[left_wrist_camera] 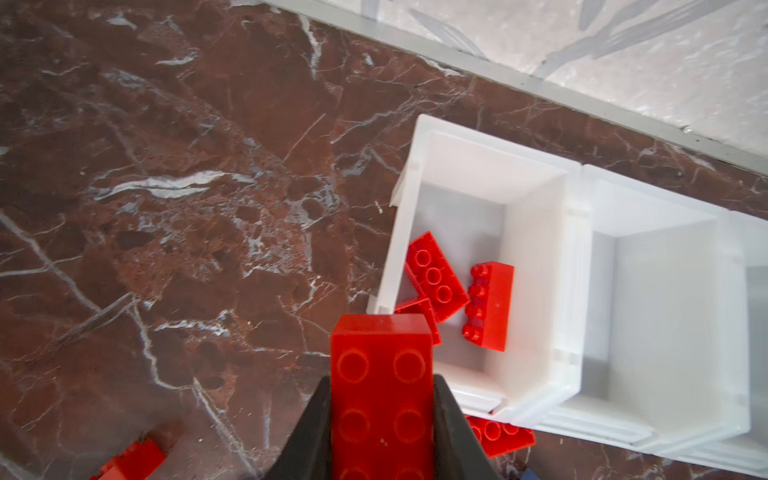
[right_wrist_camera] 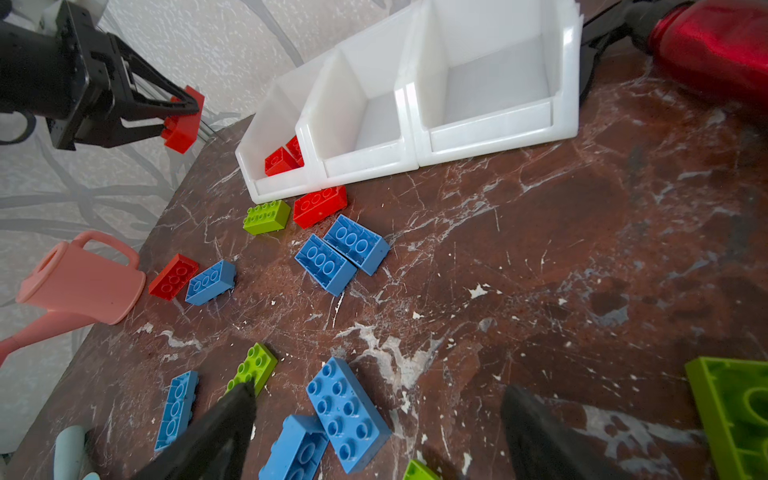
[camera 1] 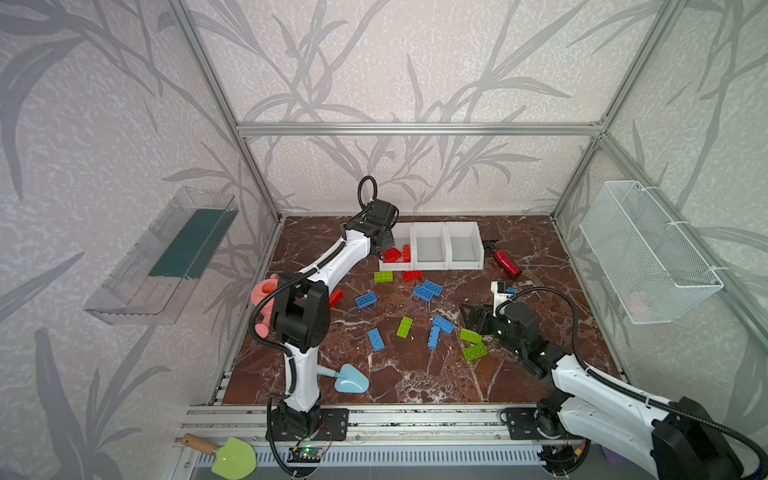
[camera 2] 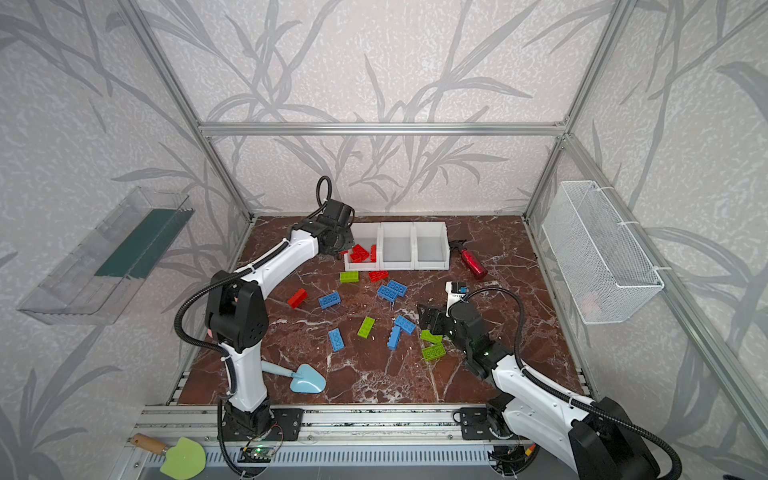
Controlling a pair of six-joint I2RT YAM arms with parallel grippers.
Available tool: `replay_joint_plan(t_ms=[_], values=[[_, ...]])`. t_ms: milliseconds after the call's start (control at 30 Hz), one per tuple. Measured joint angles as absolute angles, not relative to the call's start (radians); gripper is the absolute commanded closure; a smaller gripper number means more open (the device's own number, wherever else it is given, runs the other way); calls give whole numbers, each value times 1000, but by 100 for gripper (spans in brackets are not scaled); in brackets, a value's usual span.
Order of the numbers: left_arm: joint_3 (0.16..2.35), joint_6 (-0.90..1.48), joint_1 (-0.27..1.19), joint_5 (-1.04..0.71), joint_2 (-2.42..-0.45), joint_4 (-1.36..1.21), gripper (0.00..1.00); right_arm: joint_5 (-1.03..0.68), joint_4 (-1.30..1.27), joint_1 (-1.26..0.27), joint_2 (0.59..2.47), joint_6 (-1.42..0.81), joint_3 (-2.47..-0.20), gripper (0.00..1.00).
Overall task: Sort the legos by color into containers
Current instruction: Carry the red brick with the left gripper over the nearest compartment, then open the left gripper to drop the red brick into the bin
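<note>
Well, the left gripper (right_wrist_camera: 178, 114) has its 2 jaws clamped on the long sides of a red brick (left_wrist_camera: 381, 374). It holds the brick in the air just by the outer front corner of the leftmost of the 3 joined white containers (camera 1: 430, 266). Those stand in a row against the far edge of the marbled table (camera 1: 415, 382), about midway along it. That left bin (left_wrist_camera: 536, 257) has 2 red bricks (left_wrist_camera: 436, 282) in plain sight and the corner of a 3rd behind the held one.

The right gripper (camera 1: 469, 319) hangs low over the right half of the table with its jaws spread wide and nothing between them. 2 lime bricks (camera 1: 473, 345) lie just beside it toward the front edge.

The other legos are scattered across the middle. A red one (camera 1: 412, 275) touches the front wall of the left bin, with a lime one (camera 1: 383, 276) next to it. 2 blue ones (camera 1: 428, 290) lie pressed together in front of them. Another red one (camera 1: 336, 297) sits near the left arm beside a blue one (camera 1: 366, 300). More blue ones (camera 1: 438, 330) and a lime one (camera 1: 404, 327) lie nearer the front.

A red bottle (camera 1: 507, 259) lies right of the bins, a pink watering can (right_wrist_camera: 79, 282) stands at the left edge, and a pale blue scoop (camera 1: 349, 380) rests near the front edge.
</note>
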State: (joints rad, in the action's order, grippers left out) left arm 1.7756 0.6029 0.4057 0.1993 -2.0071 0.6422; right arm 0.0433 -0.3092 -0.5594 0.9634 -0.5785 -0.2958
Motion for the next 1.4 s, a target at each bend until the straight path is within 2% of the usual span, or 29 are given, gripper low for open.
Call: replay_joint_plan(t_ms=[533,600,767,967,1133,1400], values=[[2103,574,418,102,-2288,772,66,33,-309,-559,964,-578,-296,7],[2125,571,419,97,-2297,783,61,33,-309,-559,964,-576,-296,6],[2154,564,423,96,-2300,801,36,24,-309,-559,976,-575,-296,5],[2152,564,432,102,-2291,810,31,24,-308,-577,999,-561,-299,3],[2048,560,447,104,-2165,805,30,62,-275,-650,1050,-505,-357,3],[1820,556,467,129,-1761,765,26,89,-143,-681,1166,-444,-561,3]])
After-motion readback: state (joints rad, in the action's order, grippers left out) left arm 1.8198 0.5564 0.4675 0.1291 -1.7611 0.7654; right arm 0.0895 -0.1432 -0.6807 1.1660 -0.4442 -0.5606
